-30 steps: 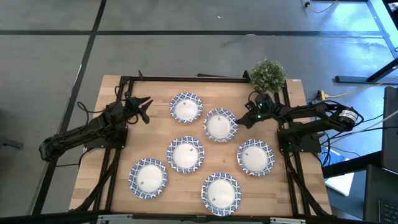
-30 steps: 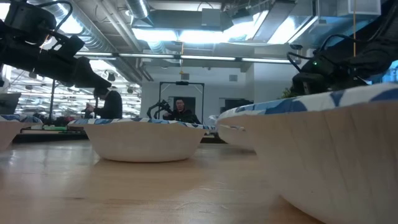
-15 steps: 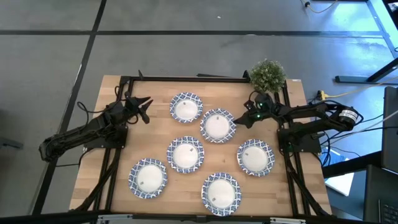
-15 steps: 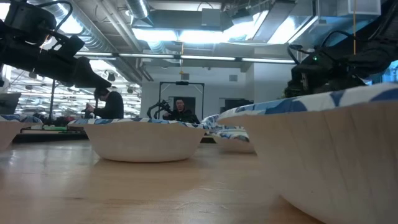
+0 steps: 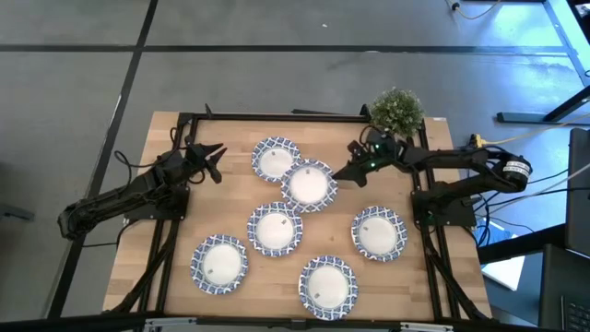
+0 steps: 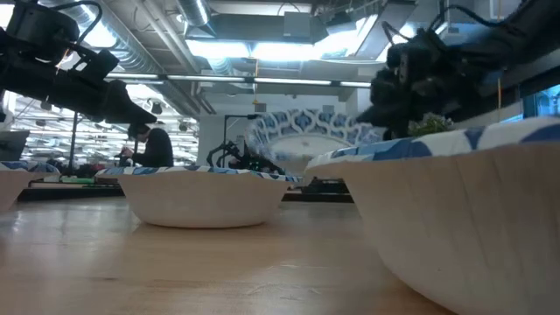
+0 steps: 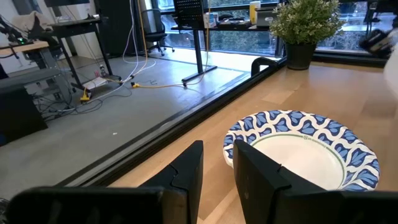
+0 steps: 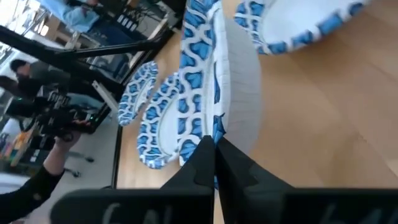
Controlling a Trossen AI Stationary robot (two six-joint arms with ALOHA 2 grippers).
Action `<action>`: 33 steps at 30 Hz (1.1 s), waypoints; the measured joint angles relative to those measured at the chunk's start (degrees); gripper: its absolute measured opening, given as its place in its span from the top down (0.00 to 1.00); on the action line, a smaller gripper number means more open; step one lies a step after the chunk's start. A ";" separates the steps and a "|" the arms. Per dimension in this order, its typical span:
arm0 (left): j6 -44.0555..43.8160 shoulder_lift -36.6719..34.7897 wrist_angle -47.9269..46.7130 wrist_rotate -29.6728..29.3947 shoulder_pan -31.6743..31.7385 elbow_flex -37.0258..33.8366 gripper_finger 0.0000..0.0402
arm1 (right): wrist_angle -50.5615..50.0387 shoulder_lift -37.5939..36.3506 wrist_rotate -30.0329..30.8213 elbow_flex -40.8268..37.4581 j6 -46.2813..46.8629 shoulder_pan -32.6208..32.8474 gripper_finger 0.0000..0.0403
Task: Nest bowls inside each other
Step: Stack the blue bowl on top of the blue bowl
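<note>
High view, wooden table [image 5: 175, 242], listed from the near edge to the far edge.

Item 1: bowl [image 5: 327, 286] by the near edge, right of middle, flat on the wood.
Item 2: bowl [image 5: 218, 264] near the near-left corner, flat, apart from the others.
Item 3: bowl [image 5: 379, 232] toward the right edge, flat.
Item 4: bowl [image 5: 275, 229] at the table's middle, flat.
Item 5: bowl [image 5: 308, 183], tilted and raised off the wood, its rim overlapping that of item 6. It is held at its right rim by the right gripper [image 5: 346, 173], whose fingers are pressed onto the rim; the right wrist view shows the patterned edge [image 8: 200, 93] pinched between the two dark fingers [image 8: 227, 162]. In the low view this bowl [image 6: 302, 140] stands steeply on edge above the table line, the right arm [image 6: 437, 66] reaching in from the right.
Item 6: bowl [image 5: 274, 159] toward the far edge, left of middle, flat.
Item 7: left gripper [image 5: 214, 159], just left of item 6, raised, touching nothing; the left wrist view shows its fingers [image 7: 255, 174] slightly parted with nothing between them, the bowl [image 7: 305, 149] ahead.
Item 8: small green potted plant [image 5: 397, 111] at the far-right corner.

Beyond the table, low view: a person [image 6: 154, 146] in dark clothing, far off.
</note>
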 joint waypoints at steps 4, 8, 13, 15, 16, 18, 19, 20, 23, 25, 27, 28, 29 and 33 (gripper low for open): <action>0.00 0.00 -0.02 0.00 -0.01 -0.01 0.79 | -7.61 0.00 -0.25 5.31 -2.89 1.70 0.99; 0.01 0.00 0.00 0.00 -0.01 -0.02 0.79 | -11.92 0.00 -0.28 9.24 -4.20 4.00 0.99; 0.02 0.00 0.00 0.00 -0.02 -0.02 0.79 | -12.36 0.00 0.42 11.27 -2.82 7.23 0.99; 0.02 0.00 0.00 0.00 -0.02 -0.01 0.79 | -12.50 0.00 1.24 11.30 -2.48 8.60 0.99; 0.02 -0.01 0.00 0.00 -0.01 -0.02 0.79 | -12.56 0.00 1.41 11.30 -2.19 9.26 0.99; 0.02 -0.02 0.00 0.00 -0.02 -0.01 0.79 | -12.11 0.35 2.29 11.30 -1.01 10.68 0.99; 0.02 0.00 0.00 0.00 -0.02 0.01 0.79 | -11.40 0.81 2.60 11.30 -0.61 11.29 0.99; 0.02 0.00 0.00 0.00 0.00 -0.02 0.79 | -10.50 1.47 2.61 11.30 0.02 11.81 0.99; 0.04 0.00 0.00 0.00 0.00 -0.01 0.79 | -5.66 4.07 2.65 11.30 1.82 13.53 0.99; 0.04 -0.02 0.00 0.00 0.00 -0.02 0.79 | -1.85 6.41 2.63 11.30 3.31 14.56 0.99; 0.04 -0.01 0.00 0.00 0.00 -0.01 0.79 | 0.77 8.74 1.75 11.53 4.69 15.49 0.99; 0.04 0.00 0.00 0.00 -0.01 -0.02 0.79 | 1.26 9.82 1.31 12.08 4.89 16.03 0.99; 0.04 0.00 0.00 0.00 -0.01 -0.02 0.79 | 1.38 10.84 0.97 12.78 4.83 16.62 0.99; 0.04 0.00 0.00 0.00 0.00 -0.02 0.79 | 1.45 14.82 -1.55 17.02 3.27 18.50 0.99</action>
